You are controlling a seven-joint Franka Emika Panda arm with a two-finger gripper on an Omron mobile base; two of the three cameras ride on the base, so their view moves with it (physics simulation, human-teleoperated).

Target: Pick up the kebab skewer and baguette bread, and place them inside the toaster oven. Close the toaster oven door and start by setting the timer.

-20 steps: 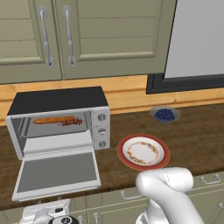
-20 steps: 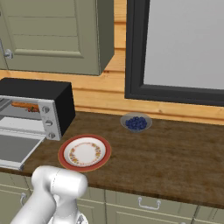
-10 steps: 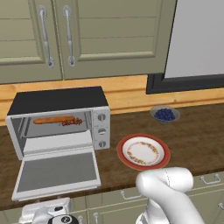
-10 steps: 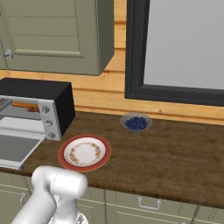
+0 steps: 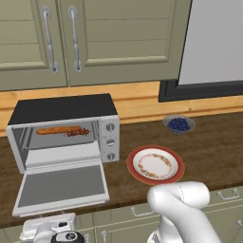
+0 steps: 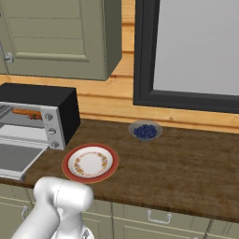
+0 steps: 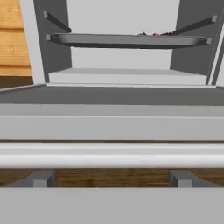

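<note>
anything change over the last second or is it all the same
Only the gripper moved up slightly. The baguette bread and kebab skewer lie on the rack inside the toaster oven as before, the toaster oven door is still folded down, and the plate and bowl of blueberries sit where they were on the counter.

Wooden counter bears toaster oven; plate (berry bowl behind).
</note>
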